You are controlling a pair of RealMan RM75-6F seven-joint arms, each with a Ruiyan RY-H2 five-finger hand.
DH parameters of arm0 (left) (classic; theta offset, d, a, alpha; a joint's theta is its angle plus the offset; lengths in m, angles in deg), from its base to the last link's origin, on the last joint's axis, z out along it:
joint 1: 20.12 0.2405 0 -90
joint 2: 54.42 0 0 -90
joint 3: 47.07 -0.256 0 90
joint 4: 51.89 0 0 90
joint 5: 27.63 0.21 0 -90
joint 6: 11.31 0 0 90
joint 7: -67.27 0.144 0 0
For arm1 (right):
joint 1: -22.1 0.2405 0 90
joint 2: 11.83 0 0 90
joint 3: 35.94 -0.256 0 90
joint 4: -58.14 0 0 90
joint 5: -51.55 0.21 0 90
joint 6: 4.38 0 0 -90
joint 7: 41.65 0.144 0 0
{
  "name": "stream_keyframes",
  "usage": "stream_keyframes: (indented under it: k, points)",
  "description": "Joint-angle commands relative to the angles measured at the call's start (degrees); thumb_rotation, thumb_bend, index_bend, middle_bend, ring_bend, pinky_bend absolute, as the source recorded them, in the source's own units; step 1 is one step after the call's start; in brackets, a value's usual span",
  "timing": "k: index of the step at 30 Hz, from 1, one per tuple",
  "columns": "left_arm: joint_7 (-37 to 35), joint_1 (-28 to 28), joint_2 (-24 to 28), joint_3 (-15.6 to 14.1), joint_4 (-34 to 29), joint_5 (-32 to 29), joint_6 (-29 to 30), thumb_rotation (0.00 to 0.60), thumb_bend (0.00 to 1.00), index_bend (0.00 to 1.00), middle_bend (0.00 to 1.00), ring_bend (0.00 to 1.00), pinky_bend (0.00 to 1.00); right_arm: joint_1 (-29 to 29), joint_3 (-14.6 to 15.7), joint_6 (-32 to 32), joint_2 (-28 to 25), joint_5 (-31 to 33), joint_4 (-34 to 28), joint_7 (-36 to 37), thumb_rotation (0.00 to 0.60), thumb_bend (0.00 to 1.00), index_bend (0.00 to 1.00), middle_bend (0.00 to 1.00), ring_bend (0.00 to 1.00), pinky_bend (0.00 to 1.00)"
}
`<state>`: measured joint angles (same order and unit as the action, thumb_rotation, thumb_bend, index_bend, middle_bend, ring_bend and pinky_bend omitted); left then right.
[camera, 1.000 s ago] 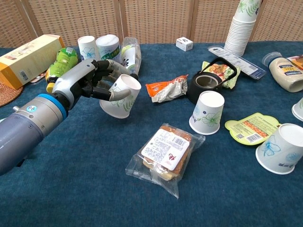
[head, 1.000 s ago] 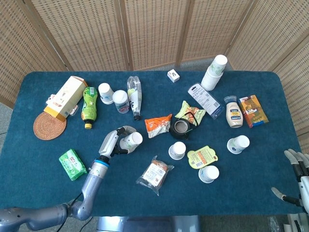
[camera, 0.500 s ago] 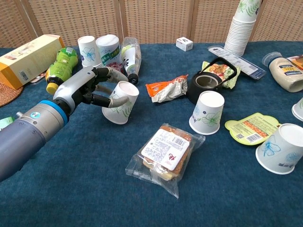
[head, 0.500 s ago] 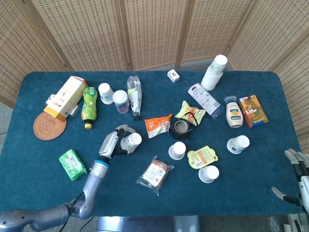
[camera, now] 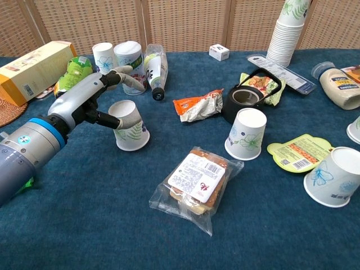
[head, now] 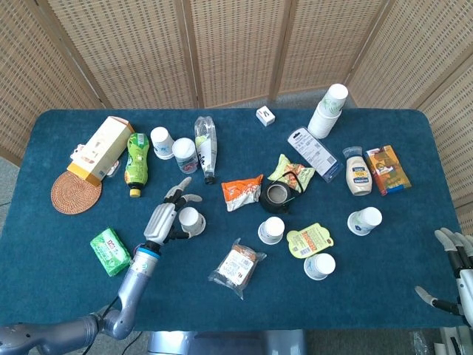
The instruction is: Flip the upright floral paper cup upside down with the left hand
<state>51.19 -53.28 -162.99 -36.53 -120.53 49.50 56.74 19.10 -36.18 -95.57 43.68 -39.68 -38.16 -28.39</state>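
The floral paper cup point(camera: 130, 130) point(head: 191, 220) stands on the blue table with its wide rim down and its base up. My left hand point(camera: 84, 101) point(head: 162, 217) is just left of it, its upper fingers spread and lifted off the cup. One dark fingertip still reaches the cup's left side. My right hand point(head: 452, 270) hangs at the table's lower right edge, fingers apart and holding nothing; the chest view does not show it.
A wrapped sandwich point(camera: 197, 180) lies right of and nearer than the cup, an orange snack packet point(camera: 194, 106) and a black kettle point(camera: 244, 98) to its right. Two cups point(camera: 115, 56), a clear bottle point(camera: 154, 67) and a green bottle point(camera: 70, 76) lie behind the hand.
The left hand straightened the tilted cup and set it rim-down on the table, further left than before. Its fingers then opened away from the cup. The right hand stayed still.
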Motion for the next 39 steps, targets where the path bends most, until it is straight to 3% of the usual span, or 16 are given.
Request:
stream_keyframes:
  k: [1, 7, 14, 26, 39]
  points:
    - [0.8, 0.7, 0.8, -0.6, -0.7, 0.7, 0.8, 0.600, 0.33, 0.28, 0.00, 0.00, 0.00, 0.0, 0.0, -0.1, 0.0, -0.1, 0.0, 0.0, 0.600, 0.02, 0.00, 0.00, 0.00, 0.00]
    - [3.8, 2.0, 3.9, -2.1, -2.7, 3.3, 3.3, 0.600, 0.33, 0.27, 0.00, 0.00, 0.00, -0.1, 0.0, -0.2, -0.1, -0.2, 0.0, 0.1, 0.600, 0.02, 0.00, 0.00, 0.00, 0.00]
    - [11.1, 3.9, 13.0, -4.0, -11.1, 4.8, 4.4, 0.600, 0.32, 0.26, 0.00, 0.00, 0.00, 0.0, 0.1, -0.1, 0.0, -0.3, -0.1, -0.2, 0.600, 0.02, 0.00, 0.00, 0.00, 0.00]
    - [17.1, 8.3, 27.0, -8.6, -19.8, 7.1, 6.1, 0.600, 0.32, 0.25, 0.00, 0.00, 0.00, 0.0, 0.3, 0.0, 0.3, -0.6, -0.6, -1.6, 0.600, 0.02, 0.00, 0.00, 0.00, 0.00]
    - [16.1, 18.2, 44.6, -15.2, -27.4, 9.2, 13.4, 0.600, 0.33, 0.23, 0.00, 0.00, 0.00, 0.3, 0.5, 0.5, 0.8, -1.0, -1.1, -3.8, 0.600, 0.02, 0.00, 0.00, 0.00, 0.00]
